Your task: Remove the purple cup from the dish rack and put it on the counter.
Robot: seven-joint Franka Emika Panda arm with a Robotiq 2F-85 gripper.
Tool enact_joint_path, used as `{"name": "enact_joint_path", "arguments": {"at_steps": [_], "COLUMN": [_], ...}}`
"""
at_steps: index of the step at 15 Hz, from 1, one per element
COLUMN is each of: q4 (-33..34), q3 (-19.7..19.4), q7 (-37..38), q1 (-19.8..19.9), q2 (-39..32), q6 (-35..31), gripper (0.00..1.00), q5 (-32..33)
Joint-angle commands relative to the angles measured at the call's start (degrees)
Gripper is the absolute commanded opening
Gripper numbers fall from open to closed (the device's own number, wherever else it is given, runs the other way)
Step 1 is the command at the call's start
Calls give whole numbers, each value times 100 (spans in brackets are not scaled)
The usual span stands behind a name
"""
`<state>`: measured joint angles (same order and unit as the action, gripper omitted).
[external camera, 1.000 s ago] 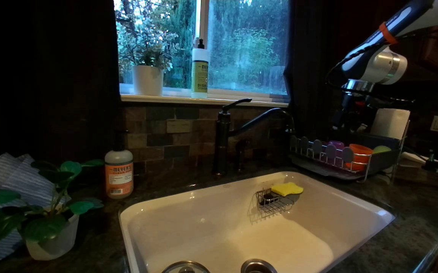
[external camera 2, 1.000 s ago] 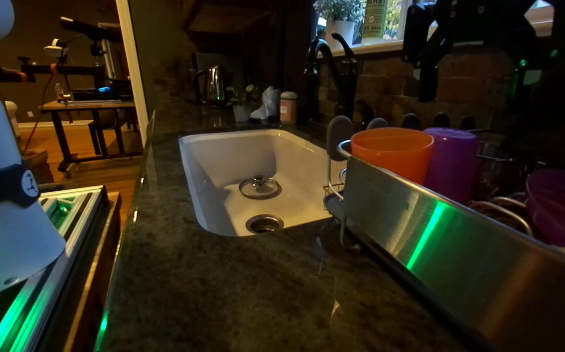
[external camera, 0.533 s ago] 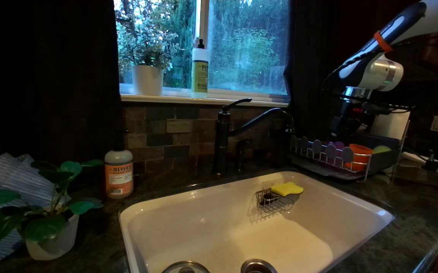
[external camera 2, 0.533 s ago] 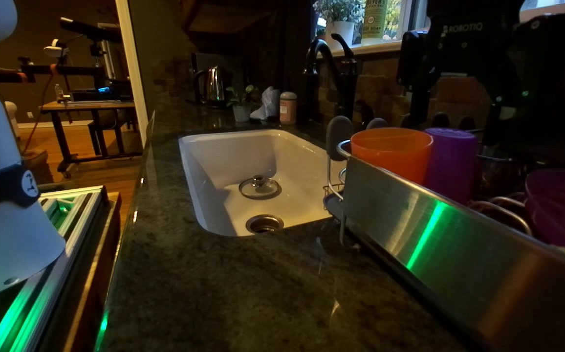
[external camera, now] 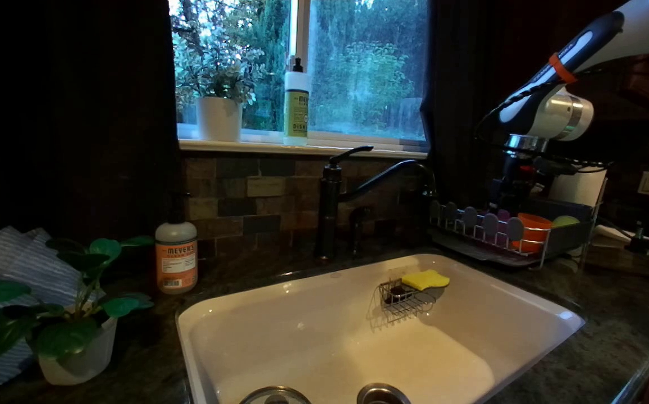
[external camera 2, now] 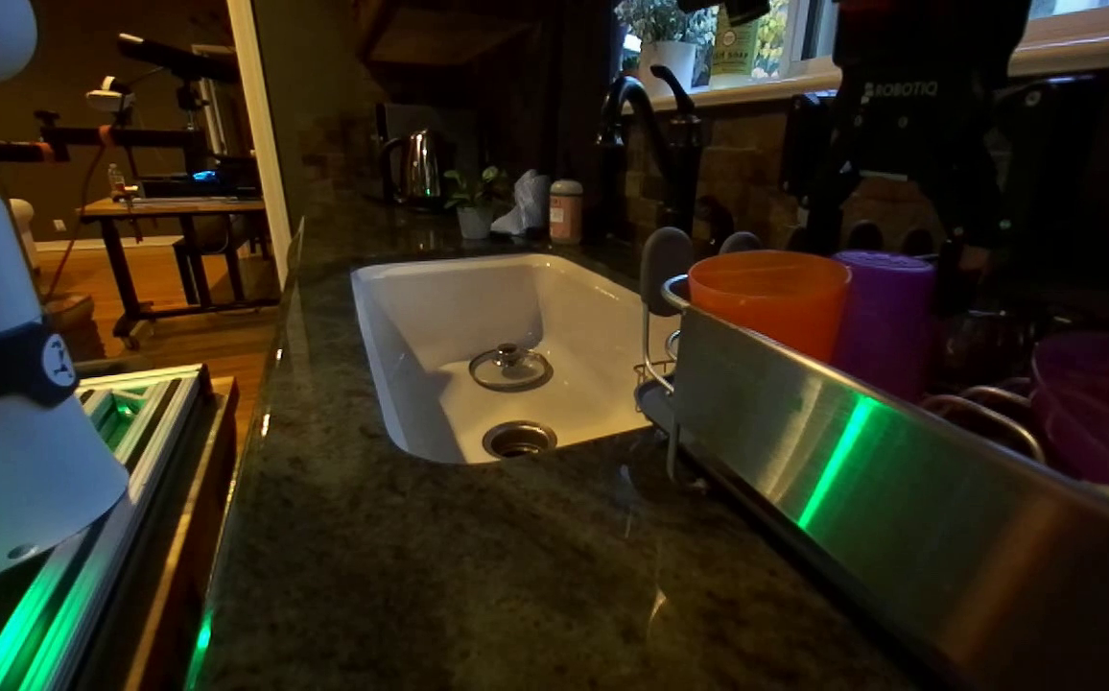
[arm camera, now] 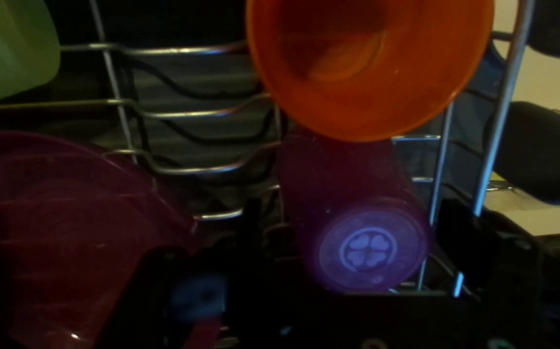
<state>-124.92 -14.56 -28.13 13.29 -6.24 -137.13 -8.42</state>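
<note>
Purple cup (arm camera: 357, 208) is standing upside down inside the dish rack (arm camera: 505, 102), showing the wrist view its round base with a pale four-leaf emblem (arm camera: 368, 248). The pincer (arm camera: 352, 218) is hanging over it with its fingers (arm camera: 457, 237) standing apart, one on either side of the cup; dim light is making it hard to tell whether either is touching the plastic. An orange cup (arm camera: 367, 63) is sitting mouth up and partly covering the purple one from this angle. A dark purple dish (arm camera: 81, 228) is showing at the left, and a pale green dish (arm camera: 8, 48) is filling the upper left corner.

In an exterior view, the arm (external camera: 549, 84) is slanting down from the upper right, and its pincer is hanging over the dish rack, where the purple cup is showing only in part beyond the grey tabs (external camera: 491, 223). The dish rack is resting on the dark speckled surface (external camera: 627, 336) beside a white sink (external camera: 279, 331). A yellow sponge (external camera: 425, 279) is sitting on a wire caddy (external camera: 403, 308) against the sink's inner wall.

In an exterior view, the purple cup (external camera 2: 885, 326) is standing behind the dish rack's metal side (external camera 2: 804, 441), just beside the orange cup. The pincer is hanging above it with its fingers pointing down.
</note>
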Motion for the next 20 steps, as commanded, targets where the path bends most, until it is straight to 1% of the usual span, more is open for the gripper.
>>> {"name": "enact_joint_path", "arguments": {"at_steps": [1,2,3,5,7,8,10,11,14,17,19,20], "q4": [-25,-30,-37,-49,-74,-80,-117,-200,-537,-985,-1310,-1536], "q3": [183,209,225,236,216,203,186,168,92,47,72,102], "q7": [-31,-27,6,50,87,101,119,149,228,383,635,885], "q1": [59,59,62,75,91,106,136,143,167,140,137,185], "q2": [-69,-74,-71,-59,-46,-33,24,206,901,1814,2453,2793], "q6": [-286,-340,-357,-333,-322,-316,-279,-216,-296,-397,-213,-256], "gripper": [92,89,68,63,46,42,42,42,42,42,42,42], "q5": [-11,-1,21,44,92,105,136,223,515,820,1088,1265]}}
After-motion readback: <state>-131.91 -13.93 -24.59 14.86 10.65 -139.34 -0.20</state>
